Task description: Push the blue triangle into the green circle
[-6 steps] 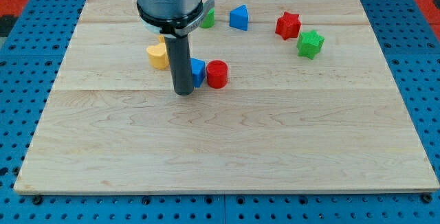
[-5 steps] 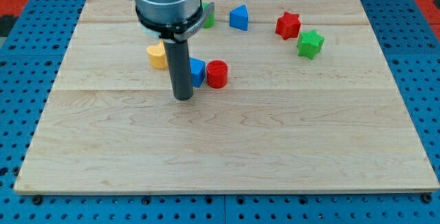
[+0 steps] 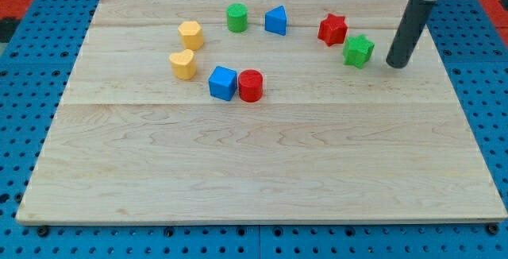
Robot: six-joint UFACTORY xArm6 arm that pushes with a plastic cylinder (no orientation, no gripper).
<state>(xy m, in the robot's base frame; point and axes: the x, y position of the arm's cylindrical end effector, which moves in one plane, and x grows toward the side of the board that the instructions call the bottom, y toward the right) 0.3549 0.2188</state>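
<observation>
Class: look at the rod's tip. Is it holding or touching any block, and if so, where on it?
Nothing is held. My tip stands free on the board, just right of the green star, with a gap between them.

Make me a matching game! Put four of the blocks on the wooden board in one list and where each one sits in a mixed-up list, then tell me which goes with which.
Blocks:
1. blue triangle
2. green star
3. red cylinder
4. yellow heart

Places:
A. just to the view's left of my tip
B. touching the blue cube on its right side
C. right beside the green circle, on the view's right of it
D. just below the yellow hexagon

Pairs: 1-C, 2-A, 3-B, 4-D
</observation>
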